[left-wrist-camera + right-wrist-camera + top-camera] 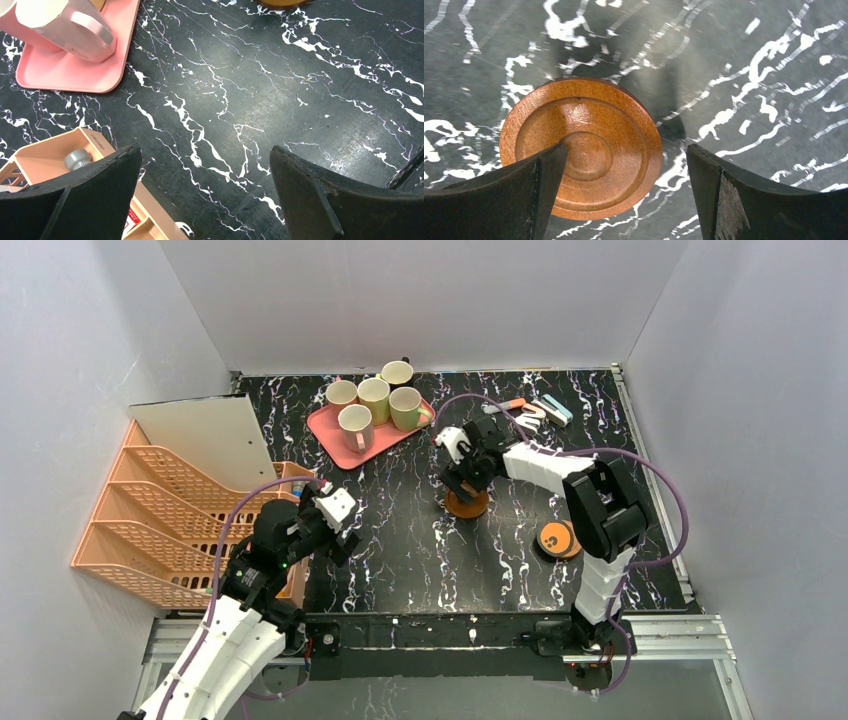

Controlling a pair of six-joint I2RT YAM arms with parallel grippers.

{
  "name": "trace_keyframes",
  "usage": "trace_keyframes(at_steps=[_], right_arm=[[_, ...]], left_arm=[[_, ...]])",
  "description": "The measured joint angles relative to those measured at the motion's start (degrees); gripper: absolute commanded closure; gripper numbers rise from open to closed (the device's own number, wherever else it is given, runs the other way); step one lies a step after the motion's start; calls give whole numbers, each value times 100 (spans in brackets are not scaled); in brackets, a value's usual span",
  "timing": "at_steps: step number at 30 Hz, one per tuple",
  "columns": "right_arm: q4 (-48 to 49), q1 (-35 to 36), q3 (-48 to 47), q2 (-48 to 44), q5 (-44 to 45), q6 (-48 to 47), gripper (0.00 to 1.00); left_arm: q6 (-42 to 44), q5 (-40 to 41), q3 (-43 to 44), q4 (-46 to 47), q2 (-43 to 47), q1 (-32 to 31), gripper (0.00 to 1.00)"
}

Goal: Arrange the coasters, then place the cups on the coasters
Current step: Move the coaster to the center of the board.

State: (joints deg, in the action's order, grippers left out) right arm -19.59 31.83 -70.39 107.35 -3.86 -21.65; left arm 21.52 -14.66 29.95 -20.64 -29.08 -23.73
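Note:
Five cups stand on a pink tray point(330, 430) at the back: dark brown point(398, 373), yellow-green point(374, 396), pale pink point(341, 393), green point(406, 406) and pink point(355, 426). One ringed orange-brown coaster point(589, 145) lies flat on the black marble table, also seen from above point(468, 506). My right gripper point(626, 165), open, presses on it and slides it across the table, its left finger overlapping the disc and its right finger clear of the rim. More coasters point(557, 539) sit to the right in what looks like a small stack. My left gripper point(205, 170) is open over bare table, holding nothing; a pink cup point(65, 27) shows at the top left of its view.
An orange tiered file organizer point(170, 520) fills the left side, close beside my left arm, with a white board point(205, 435) behind it. Small stationery items point(540, 412) lie at the back right. White walls enclose the table.

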Motion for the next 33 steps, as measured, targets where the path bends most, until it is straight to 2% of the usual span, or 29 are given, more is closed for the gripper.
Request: trace_keyframes(at_steps=[23,29,33], right_arm=[[173,1716,-68,105,-179,24,1],[170,1904,-107,94,0,-15,1],[4,1897,-90,-254,295,-179,1]], left_arm=[[42,-85,-2,-42,2,37,2],[59,-114,-2,-42,22,66,2],[61,-127,-2,-42,37,74,2]])
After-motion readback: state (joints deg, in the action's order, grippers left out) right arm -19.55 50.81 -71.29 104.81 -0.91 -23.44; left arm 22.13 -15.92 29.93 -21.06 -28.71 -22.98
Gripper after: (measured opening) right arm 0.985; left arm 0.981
